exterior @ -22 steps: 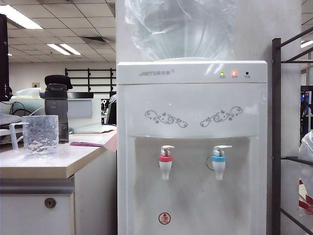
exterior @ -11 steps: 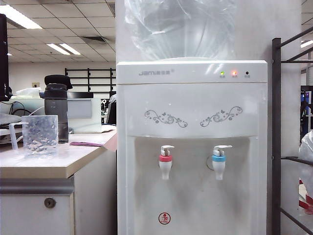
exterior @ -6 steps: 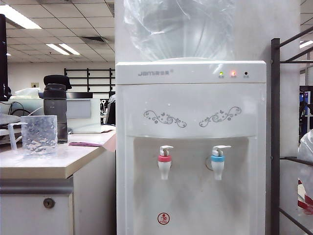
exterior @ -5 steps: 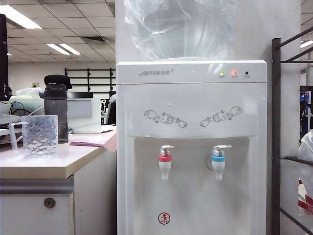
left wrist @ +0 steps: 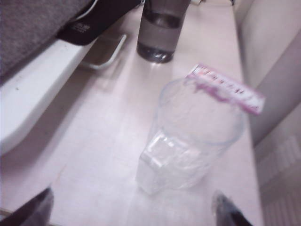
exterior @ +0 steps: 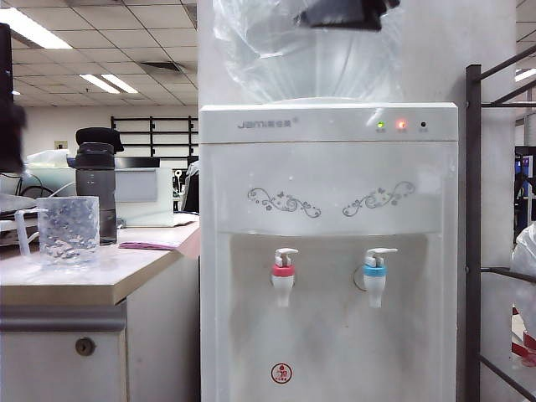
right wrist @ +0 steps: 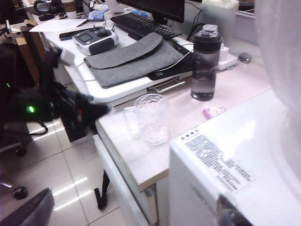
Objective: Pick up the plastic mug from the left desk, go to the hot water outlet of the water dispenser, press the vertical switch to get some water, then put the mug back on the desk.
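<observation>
Exterior view: the plastic mug stands near the worktop's front edge, left of the water dispenser. Left wrist view: the left end effector, spread wide, approaches the mug from the side. Right wrist view: the right end effector, wide and empty, is high above the dispenser.

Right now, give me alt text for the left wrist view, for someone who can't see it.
A clear plastic mug stands on the pale left desk, framed between the open left pincer fingertips, untouched. Behind it are a dark bottle and a small pink-and-white label.
</observation>
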Controlling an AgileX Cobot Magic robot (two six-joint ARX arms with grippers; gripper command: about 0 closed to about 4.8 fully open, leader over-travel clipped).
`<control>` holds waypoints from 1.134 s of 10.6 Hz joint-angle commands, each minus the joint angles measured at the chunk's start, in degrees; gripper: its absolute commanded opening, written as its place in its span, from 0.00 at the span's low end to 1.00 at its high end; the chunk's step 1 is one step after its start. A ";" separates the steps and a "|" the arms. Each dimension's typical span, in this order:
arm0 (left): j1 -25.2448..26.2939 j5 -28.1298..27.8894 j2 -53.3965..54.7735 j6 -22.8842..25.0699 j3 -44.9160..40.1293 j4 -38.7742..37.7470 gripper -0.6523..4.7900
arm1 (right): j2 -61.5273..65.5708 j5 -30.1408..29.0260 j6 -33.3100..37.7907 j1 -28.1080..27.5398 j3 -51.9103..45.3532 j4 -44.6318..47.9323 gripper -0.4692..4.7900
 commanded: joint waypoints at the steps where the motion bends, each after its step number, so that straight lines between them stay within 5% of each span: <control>1: -0.48 -5.75 15.23 1.90 0.02 14.84 1.00 | 0.57 0.02 -1.90 -0.24 0.33 5.68 1.00; 3: -0.48 -7.30 20.94 1.92 0.09 25.07 1.00 | 0.57 0.02 -1.90 -0.24 0.33 5.60 1.00; 6: -0.35 -11.72 27.12 1.92 2.93 27.69 1.00 | 0.59 0.20 -1.90 -0.24 0.33 5.44 1.00; 9: -0.28 -11.74 27.93 1.92 4.04 28.68 0.16 | 0.59 0.24 -1.90 -0.24 0.31 3.41 1.00; 12: 1.36 -8.44 27.82 4.11 3.96 32.35 0.11 | -0.15 4.35 -3.04 -0.85 0.28 1.77 1.00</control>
